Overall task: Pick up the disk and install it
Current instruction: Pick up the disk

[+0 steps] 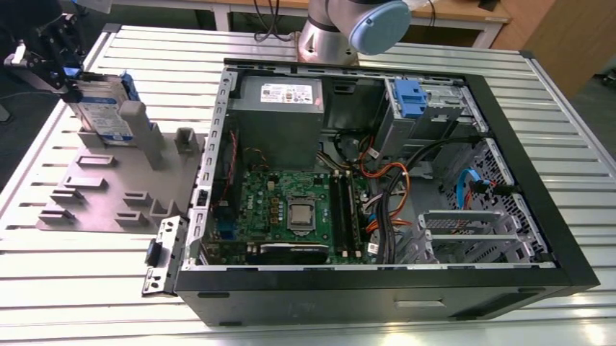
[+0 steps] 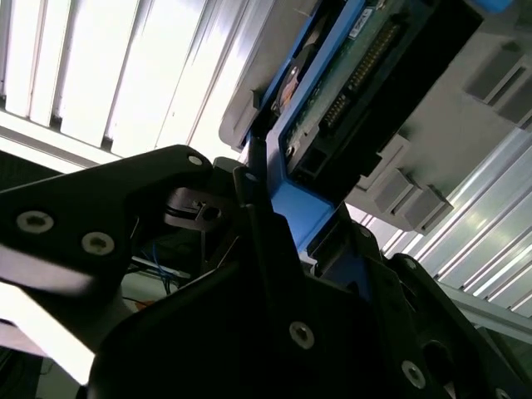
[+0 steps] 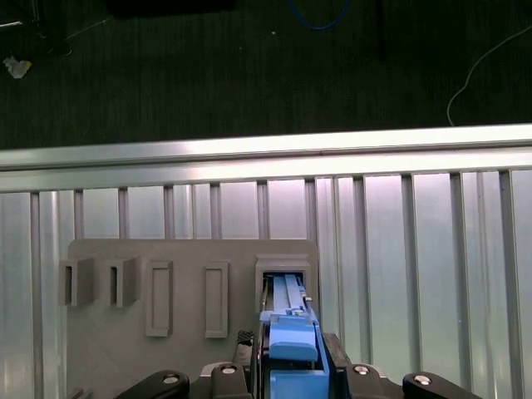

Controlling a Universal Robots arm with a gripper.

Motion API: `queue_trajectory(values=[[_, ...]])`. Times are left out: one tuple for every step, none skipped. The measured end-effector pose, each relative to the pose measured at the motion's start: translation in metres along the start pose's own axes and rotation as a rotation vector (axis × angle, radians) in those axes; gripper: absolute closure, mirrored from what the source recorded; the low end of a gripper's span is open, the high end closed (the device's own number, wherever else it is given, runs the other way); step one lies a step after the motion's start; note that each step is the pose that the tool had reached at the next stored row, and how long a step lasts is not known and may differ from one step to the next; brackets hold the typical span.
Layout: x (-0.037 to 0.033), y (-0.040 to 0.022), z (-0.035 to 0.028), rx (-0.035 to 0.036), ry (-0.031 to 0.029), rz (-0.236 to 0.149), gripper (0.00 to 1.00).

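The disk [image 1: 101, 108] stands on edge at the far end of the grey slotted holder [image 1: 106, 187], at the exterior view's left; its silver face and white-and-blue label show. My gripper [image 1: 68, 72] sits at the disk's upper end and is shut on its blue carrier frame. In the first wrist view the blue frame [image 3: 289, 332] runs from between my fingers down into the holder's end slot [image 3: 287, 274]. The second wrist view shows the disk's green circuit side [image 2: 357, 66], with the blue frame [image 2: 291, 191] clamped in my gripper [image 2: 274, 216].
An open computer case [image 1: 539, 180] lies on the slatted aluminium table [image 1: 58, 288], showing its motherboard, cables and power supply. Another blue-tabbed drive [image 1: 409, 97] sits in a grey cage at the case's far end. The arm's base [image 1: 332, 29] stands behind the case.
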State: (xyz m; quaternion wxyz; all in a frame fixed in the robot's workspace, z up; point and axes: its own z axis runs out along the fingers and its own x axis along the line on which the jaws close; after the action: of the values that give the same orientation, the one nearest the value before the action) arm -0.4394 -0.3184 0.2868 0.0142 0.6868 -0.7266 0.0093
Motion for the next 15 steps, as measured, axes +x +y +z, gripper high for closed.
queue_trajectory(values=[[0.0003, 0.0000, 0.0001, 0.0000, 0.0000, 0.000, 0.56], [0.0006, 0.0000, 0.0001, 0.0000, -0.0001, 0.000, 0.56], [0.0007, 0.0000, 0.0001, 0.0000, 0.0000, 0.000, 0.56], [0.0007, -0.0001, 0.0001, 0.0000, 0.0000, 0.000, 0.56], [0.0007, 0.0000, 0.0001, 0.0000, 0.0000, 0.000, 0.56], [0.0008, 0.0000, 0.0001, 0.0000, 0.0000, 0.000, 0.56], [0.0008, 0.0000, 0.0001, 0.0000, 0.0000, 0.000, 0.56], [0.0008, 0.0000, 0.0001, 0.0000, -0.0001, 0.000, 0.56], [0.0009, 0.0000, 0.0001, 0.0000, 0.0000, 0.000, 0.56], [0.0009, 0.0000, 0.0001, -0.0001, 0.0000, 0.000, 0.57], [0.0009, -0.0001, 0.0001, 0.0000, -0.0003, 0.000, 0.57], [0.0010, -0.0001, 0.0001, 0.0000, -0.0001, 0.000, 0.57], [0.0010, -0.0001, 0.0001, 0.0000, -0.0001, 0.000, 0.64], [0.0010, 0.0000, 0.0001, 0.0000, -0.0001, 0.000, 0.64], [0.0010, -0.0001, 0.0001, 0.0000, 0.0000, 0.000, 0.64]])
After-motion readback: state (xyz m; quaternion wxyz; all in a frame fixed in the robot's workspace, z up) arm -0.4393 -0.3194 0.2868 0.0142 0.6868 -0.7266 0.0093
